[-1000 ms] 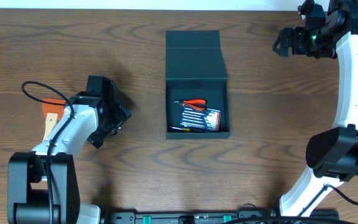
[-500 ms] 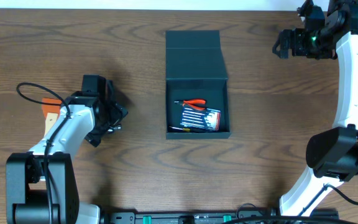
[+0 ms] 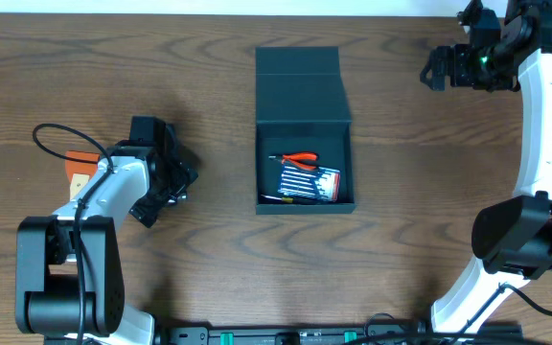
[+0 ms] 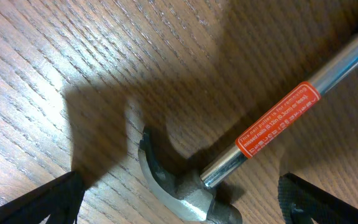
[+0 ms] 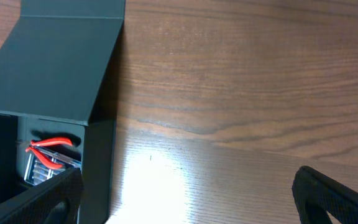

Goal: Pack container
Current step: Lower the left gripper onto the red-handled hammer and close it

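Observation:
The container (image 3: 304, 113) is a dark teal box in the middle of the table, its flap lid open toward the back. Inside lie red-handled pliers (image 3: 301, 159) and a screwdriver-bit case (image 3: 309, 181). My left gripper (image 3: 166, 172) is open and low over a claw hammer (image 4: 185, 186). Its fingers straddle the hammer's steel head without closing on it, and the shaft carries an orange label (image 4: 279, 118). My right gripper (image 3: 439, 67) is open and empty at the far right. Its wrist view shows the container (image 5: 48, 68) and the pliers (image 5: 51, 144) to its left.
An orange and tan piece (image 3: 81, 165) shows beside the left arm, mostly hidden by it. A black cable loops off the left arm. The right wrist view shows bare wood between its fingers (image 5: 185, 205).
My left gripper has shifted only slightly over the hammer. The right arm and the container's contents have not moved.

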`<act>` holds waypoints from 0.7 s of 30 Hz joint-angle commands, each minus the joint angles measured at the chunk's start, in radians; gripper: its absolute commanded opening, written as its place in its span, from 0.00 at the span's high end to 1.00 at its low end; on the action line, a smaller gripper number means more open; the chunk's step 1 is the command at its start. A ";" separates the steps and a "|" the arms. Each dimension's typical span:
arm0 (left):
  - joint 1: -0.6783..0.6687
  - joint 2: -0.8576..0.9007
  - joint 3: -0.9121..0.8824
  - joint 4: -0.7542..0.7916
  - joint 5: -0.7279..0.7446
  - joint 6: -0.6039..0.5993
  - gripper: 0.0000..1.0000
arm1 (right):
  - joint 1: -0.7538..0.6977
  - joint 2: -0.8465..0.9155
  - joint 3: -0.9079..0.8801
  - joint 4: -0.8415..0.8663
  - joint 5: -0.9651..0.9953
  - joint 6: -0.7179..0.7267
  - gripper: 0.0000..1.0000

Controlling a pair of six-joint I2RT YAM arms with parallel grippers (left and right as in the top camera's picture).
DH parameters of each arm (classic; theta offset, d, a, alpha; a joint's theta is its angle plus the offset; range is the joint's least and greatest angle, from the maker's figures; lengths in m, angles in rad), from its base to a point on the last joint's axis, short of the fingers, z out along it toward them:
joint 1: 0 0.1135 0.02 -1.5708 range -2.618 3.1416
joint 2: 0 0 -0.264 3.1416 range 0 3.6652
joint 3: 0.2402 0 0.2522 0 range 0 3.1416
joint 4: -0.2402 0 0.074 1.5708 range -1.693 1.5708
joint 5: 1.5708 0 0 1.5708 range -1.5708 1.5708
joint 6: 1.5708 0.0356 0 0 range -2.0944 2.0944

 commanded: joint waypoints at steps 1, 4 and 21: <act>0.005 0.044 -0.014 0.020 0.008 -0.005 0.01 | 0.006 -0.006 0.001 -0.002 -0.014 -0.011 0.01; 0.005 0.044 -0.014 0.019 0.008 -0.005 0.01 | 0.006 -0.006 0.001 -0.002 -0.014 -0.011 0.01; 0.005 0.044 -0.014 0.016 0.008 -0.005 0.42 | 0.006 -0.006 0.001 -0.002 -0.014 -0.011 0.01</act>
